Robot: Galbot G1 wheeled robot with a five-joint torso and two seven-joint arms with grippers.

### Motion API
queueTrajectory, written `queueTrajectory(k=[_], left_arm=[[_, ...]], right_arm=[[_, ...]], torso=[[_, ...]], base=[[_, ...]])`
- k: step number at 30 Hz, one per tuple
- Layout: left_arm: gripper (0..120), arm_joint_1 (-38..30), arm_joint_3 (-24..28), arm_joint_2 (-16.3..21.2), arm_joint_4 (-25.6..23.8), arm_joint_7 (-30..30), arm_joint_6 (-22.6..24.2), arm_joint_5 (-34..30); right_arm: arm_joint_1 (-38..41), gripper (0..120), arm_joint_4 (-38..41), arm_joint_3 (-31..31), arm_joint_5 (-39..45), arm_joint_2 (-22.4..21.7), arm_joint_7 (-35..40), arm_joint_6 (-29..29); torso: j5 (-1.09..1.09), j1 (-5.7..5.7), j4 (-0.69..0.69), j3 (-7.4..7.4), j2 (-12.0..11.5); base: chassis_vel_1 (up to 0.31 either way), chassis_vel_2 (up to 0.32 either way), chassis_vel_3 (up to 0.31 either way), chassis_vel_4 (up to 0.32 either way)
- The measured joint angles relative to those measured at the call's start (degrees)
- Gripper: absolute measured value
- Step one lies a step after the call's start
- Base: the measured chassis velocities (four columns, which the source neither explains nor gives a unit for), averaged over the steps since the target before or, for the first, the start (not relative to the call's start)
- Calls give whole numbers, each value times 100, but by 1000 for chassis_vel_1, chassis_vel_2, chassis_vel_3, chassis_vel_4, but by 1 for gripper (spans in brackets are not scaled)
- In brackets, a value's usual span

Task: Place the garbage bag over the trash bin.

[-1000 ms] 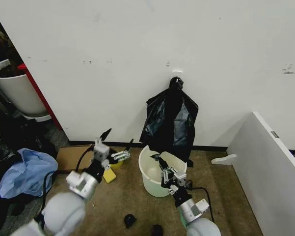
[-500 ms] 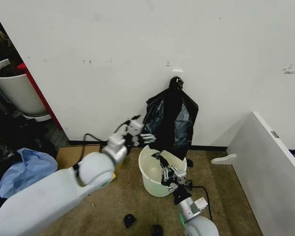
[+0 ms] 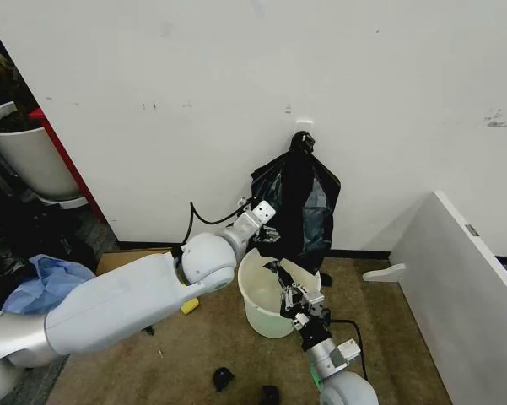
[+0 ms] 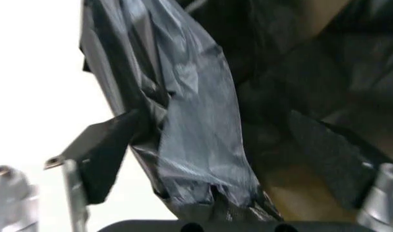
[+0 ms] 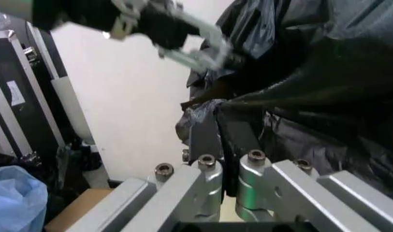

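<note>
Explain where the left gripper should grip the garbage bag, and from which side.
Grip the garbage bag's loose lower left hem, just above the trash bin, coming from the robot's left. There the film hangs free, and the left gripper is already beside it.

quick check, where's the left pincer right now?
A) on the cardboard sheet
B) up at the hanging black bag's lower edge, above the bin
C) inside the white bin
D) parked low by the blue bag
B: the left pincer is raised at the lower left edge of the garbage bag, just above the trash bin, with bag film between its open fingers.
</note>
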Motion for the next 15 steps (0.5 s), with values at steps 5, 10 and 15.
queueTrajectory(k=[5,10,15], left_arm=[[71,-52,98,-117,140,-22,163,79],[54,-56,72,-165,238,-144,298,35],[39,-24,4,-153,239,-270,323,-30]], right_arm=[[-20,0,28,5,15,11,0,0],[-29,0,59,9,53,25,0,-2],[-21,0,60,24,82,16,4,-7]], torso=[[0,0,-1,0,0],[0,0,-1,0,0],[-1,0,0,0,0]], base=[[0,0,0,0],[0,0,0,0],[0,0,0,0]])
